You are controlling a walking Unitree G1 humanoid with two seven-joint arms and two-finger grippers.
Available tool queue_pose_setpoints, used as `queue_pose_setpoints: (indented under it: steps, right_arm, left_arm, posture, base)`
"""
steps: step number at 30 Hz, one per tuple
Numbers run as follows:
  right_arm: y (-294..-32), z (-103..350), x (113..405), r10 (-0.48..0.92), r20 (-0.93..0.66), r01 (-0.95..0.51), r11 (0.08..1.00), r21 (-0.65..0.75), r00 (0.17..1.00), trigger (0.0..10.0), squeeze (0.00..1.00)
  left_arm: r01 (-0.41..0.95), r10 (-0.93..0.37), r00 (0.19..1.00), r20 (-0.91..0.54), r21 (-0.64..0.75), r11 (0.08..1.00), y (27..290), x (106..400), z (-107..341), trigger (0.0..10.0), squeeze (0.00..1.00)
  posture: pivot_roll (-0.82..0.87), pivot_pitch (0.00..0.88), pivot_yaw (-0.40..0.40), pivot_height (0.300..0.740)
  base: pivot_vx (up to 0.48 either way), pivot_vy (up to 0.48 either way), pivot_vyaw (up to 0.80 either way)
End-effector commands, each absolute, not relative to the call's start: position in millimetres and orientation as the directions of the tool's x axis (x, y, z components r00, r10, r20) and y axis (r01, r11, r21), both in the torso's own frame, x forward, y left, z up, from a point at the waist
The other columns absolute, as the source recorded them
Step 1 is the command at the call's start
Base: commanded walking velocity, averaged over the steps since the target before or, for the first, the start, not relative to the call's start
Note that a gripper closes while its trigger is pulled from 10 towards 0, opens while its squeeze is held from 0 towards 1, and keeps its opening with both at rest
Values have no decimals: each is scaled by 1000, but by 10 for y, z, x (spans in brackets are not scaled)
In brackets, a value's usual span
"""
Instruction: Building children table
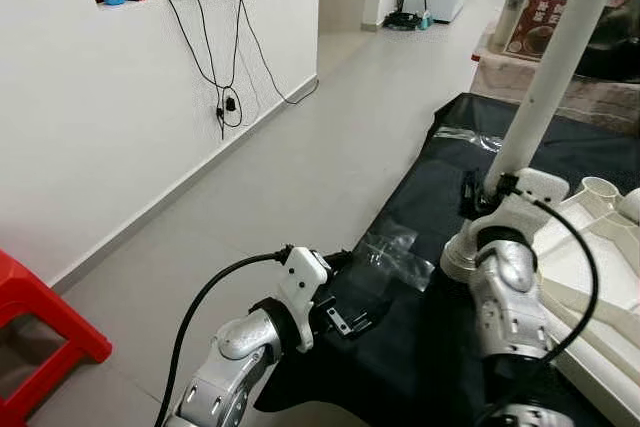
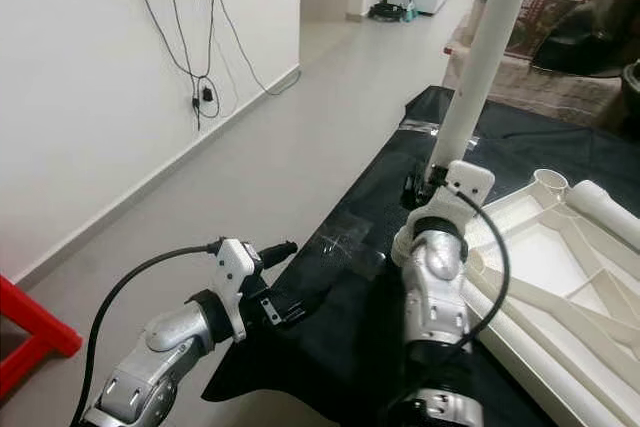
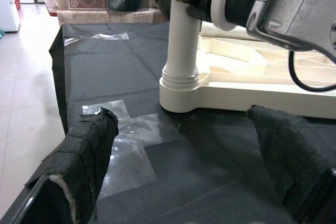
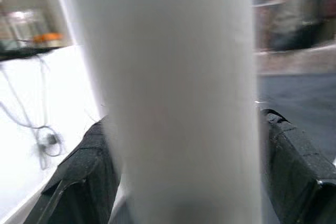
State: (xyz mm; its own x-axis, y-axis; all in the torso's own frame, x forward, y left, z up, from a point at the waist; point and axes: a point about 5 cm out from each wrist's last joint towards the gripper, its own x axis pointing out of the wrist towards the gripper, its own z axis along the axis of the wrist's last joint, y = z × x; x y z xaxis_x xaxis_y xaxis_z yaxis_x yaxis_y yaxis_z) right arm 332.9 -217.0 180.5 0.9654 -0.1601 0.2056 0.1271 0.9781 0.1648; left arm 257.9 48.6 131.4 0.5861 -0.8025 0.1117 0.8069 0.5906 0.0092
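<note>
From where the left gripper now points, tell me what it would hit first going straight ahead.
Probably the threaded base of the white plastic table leg where it meets the cream table frame; black worktable sheet lies between. Depth is uncertain.

A worktable on a pale grey tiled floor [image 1: 330, 117] carried a black sheet [image 1: 420, 247] spread flat. On the sheet lay an upturned cream tabletop [image 2: 540, 247], ribs facing up, with patches of clear tape [image 3: 126, 150] near the sheet's edge. A red stool [image 1: 35, 322] stood on the floor, well apart.
</note>
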Motion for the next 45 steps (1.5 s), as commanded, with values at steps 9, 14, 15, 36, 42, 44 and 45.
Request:
queue_pose_setpoints:
  steps: [9, 14, 15, 36, 42, 44, 45]
  right_arm:
    - [-2073, 1756, 3360, 424, 19, -424, 906, 0, 906, 10000, 0]
    - [-2162, 1719, 3412, 249, 96, -256, 964, 76, 964, 10000, 0]
    - [-2151, 1683, 3350, 254, 110, -266, 957, 113, 961, 10000, 0]
    - [-2168, 1181, 2362, 43, 79, -58, 980, 189, 996, 10000, 0]
    - [-2230, 1283, 2297, -149, 109, 133, 981, 143, 983, 10000, 0]
    - [-2241, 1293, 2294, -171, 112, 155, 978, 139, 979, 10000, 0]
    - [-2266, 1313, 2288, -215, 122, 201, 972, 121, 969, 10000, 0]
  left_arm:
    - [809, -805, 585, 93, 5, 588, 468, 2540, 1239, 10000, 0]
    - [809, -806, 585, 93, 4, 588, 461, 2532, 1242, 10000, 0]
    - [809, -805, 585, 93, 3, 588, 462, 2533, 1242, 10000, 0]
    - [810, -806, 585, 88, -7, 587, 484, 2560, 1263, 10000, 0]
    - [786, -786, 617, 51, 14, 618, 517, 2614, 1234, 10000, 0]
    - [782, -782, 621, 42, 22, 622, 521, 2623, 1226, 10000, 0]
    - [784, -785, 619, 33, 38, 620, 514, 2626, 1220, 10000, 0]
  posture:
    - [173, 0, -54, 740]
    - [175, 0, -53, 740]
    - [175, 0, -53, 740]
    - [129, 0, -23, 740]
    - [127, 0, -14, 740]
    - [127, 0, -14, 740]
    - [125, 0, -13, 740]
  base:
    - [0, 0, 0]
    - [0, 0, 0]
    - [0, 0, 0]
    - [0, 0, -147]
    - [0, 0, -767]
    - [0, 0, -763]
    - [0, 0, -763]
